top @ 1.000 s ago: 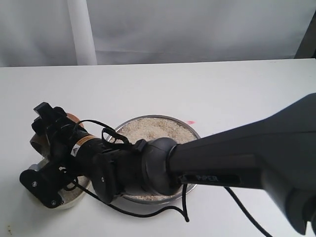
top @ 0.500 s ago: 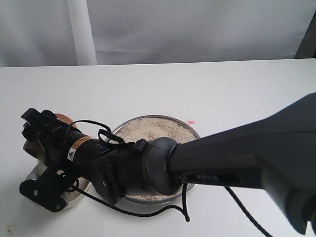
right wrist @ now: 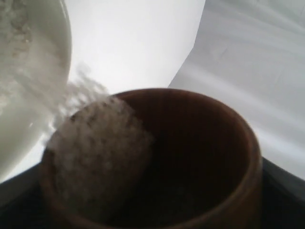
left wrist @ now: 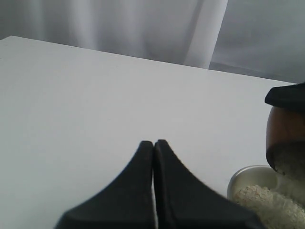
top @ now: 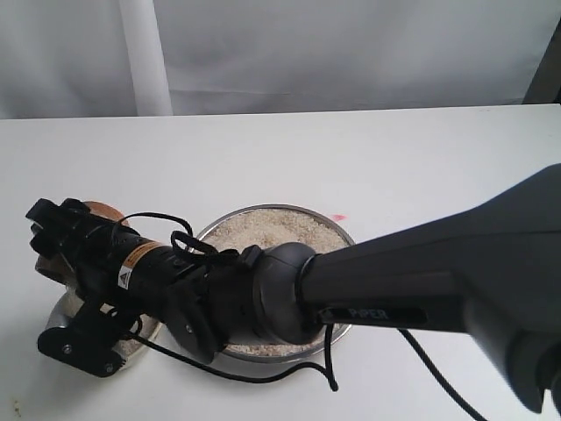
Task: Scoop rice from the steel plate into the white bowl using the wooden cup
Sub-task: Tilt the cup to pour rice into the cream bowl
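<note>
At the near left of the white table [top: 394,158], the small cream-white bowl [top: 58,309] sits under the right hand [top: 66,237], whose jaws clasp the tipped reddish-brown wooden cup [right wrist: 214,157] as pale rice grains [right wrist: 100,152] slide over its lip. The stream appears to fall close to the bowl's rim; a steeper tilt or sideways drift could scatter grains, and the low wrist could nudge the bowl. Farther right, the wide shiny steel plate [top: 346,237] holds more rice. The left hand [left wrist: 153,145], pinched closed and empty, hovers apart.
</note>
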